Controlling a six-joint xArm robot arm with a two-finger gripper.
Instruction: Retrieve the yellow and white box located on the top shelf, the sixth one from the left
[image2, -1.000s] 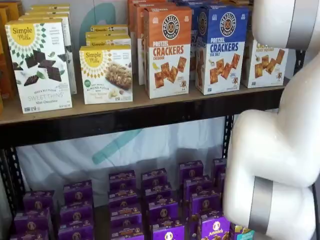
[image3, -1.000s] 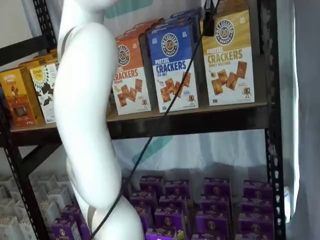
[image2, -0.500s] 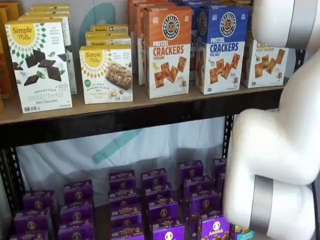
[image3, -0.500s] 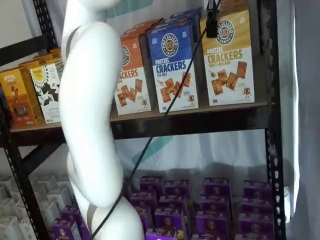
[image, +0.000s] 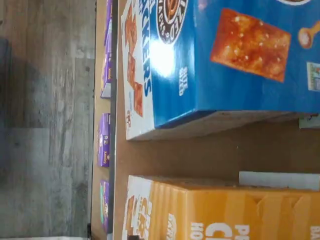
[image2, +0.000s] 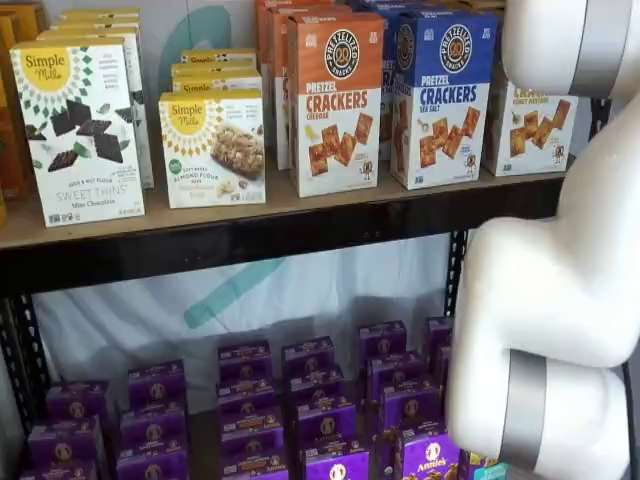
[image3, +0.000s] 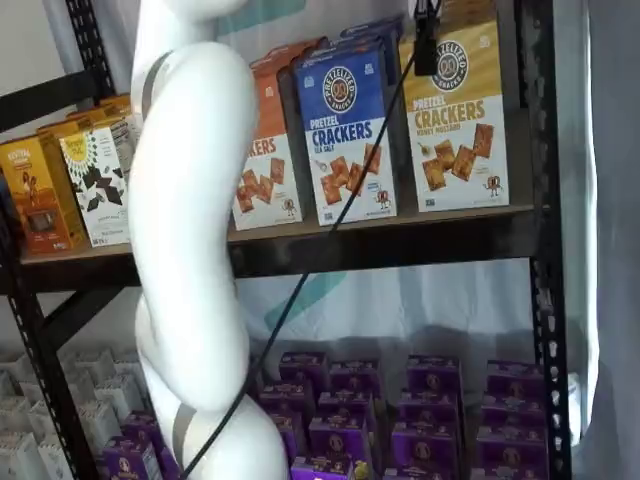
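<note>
From my station I find the yellow and white box (image3: 455, 120) upright at the right end of the top shelf (image3: 400, 245), its face flush toward the dark front edge, just beside the blue box (image3: 348, 135) on its left. In a shelf view the same yellow and white box (image2: 530, 125) is partly covered by the white arm (image2: 560, 290). An orange box (image2: 335, 100) stands left of the blue one, and white Simple Mills boxes (image2: 80, 130) sit nearer the shelf's left end. Purple boxes (image3: 430, 420) fill the lower level.

The gripper (image3: 426, 45) shows only as a dark piece hanging at the upper edge in front of the yellow and white box, a cable beside it; I cannot tell whether its fingers are apart or together.

The wrist view looks along the bare board between the blue box and the yellow and white box (image: 225, 210).
</note>
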